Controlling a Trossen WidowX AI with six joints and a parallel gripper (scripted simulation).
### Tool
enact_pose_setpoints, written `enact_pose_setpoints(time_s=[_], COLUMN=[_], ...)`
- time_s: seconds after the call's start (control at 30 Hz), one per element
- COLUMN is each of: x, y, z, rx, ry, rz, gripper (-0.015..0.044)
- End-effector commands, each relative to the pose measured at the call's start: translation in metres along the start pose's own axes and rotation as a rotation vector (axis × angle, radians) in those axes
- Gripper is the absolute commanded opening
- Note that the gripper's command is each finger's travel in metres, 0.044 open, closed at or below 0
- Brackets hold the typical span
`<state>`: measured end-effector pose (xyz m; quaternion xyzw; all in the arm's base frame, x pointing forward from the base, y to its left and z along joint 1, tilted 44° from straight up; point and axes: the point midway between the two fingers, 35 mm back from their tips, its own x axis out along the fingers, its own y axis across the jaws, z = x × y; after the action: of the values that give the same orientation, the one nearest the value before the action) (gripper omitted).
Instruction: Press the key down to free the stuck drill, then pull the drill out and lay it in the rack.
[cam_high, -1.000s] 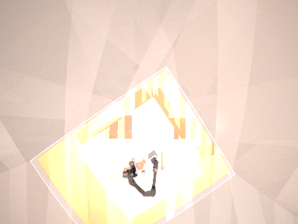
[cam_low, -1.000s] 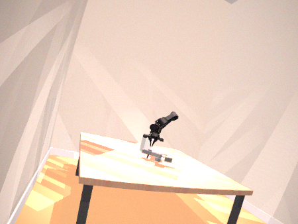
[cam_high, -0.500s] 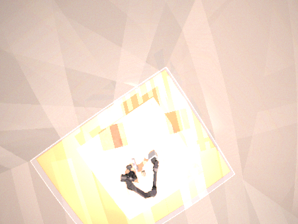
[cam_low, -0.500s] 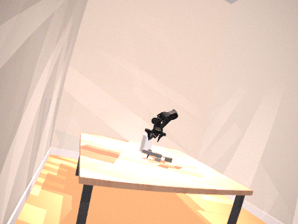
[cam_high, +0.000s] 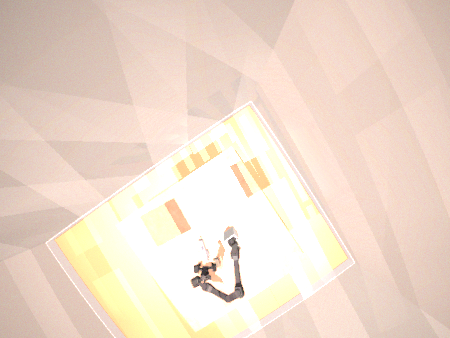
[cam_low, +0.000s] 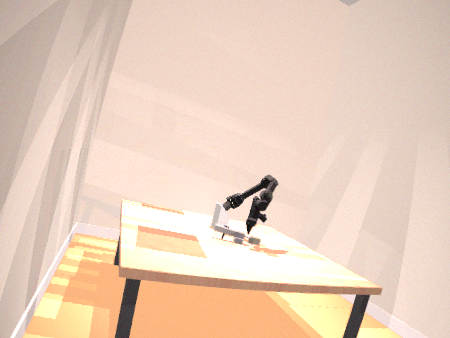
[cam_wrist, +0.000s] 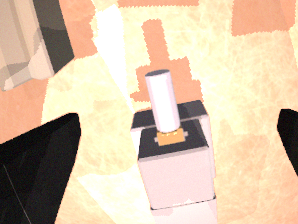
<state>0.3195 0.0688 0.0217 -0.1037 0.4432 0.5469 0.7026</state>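
With our hand (cam_wrist: 174, 163) spread wide and empty above the drill (cam_wrist: 162, 102), which stands in its pale block (cam_wrist: 176, 163) on the worktop (cam_low: 240, 270), we risk knocking the block if we descend off-centre.

One drill (cam_wrist: 162, 99), one pale block (cam_wrist: 176, 163), one rack (cam_wrist: 33, 23), one table (cam_low: 240, 267)
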Motion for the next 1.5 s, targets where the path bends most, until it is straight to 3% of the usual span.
enact_pose_setpoints(time_s=[0.0, 0.63, 1.47], x=[0.01, 0.012, 0.05], y=[0.011, 0.011, 0.009], z=[0.017, 0.017, 0.007], rx=[-0.194, -0.194, -0.193], ry=[-0.02, -0.02, -0.02], rz=[0.004, 0.004, 0.005], gripper=[0.044, 0.044, 0.044])
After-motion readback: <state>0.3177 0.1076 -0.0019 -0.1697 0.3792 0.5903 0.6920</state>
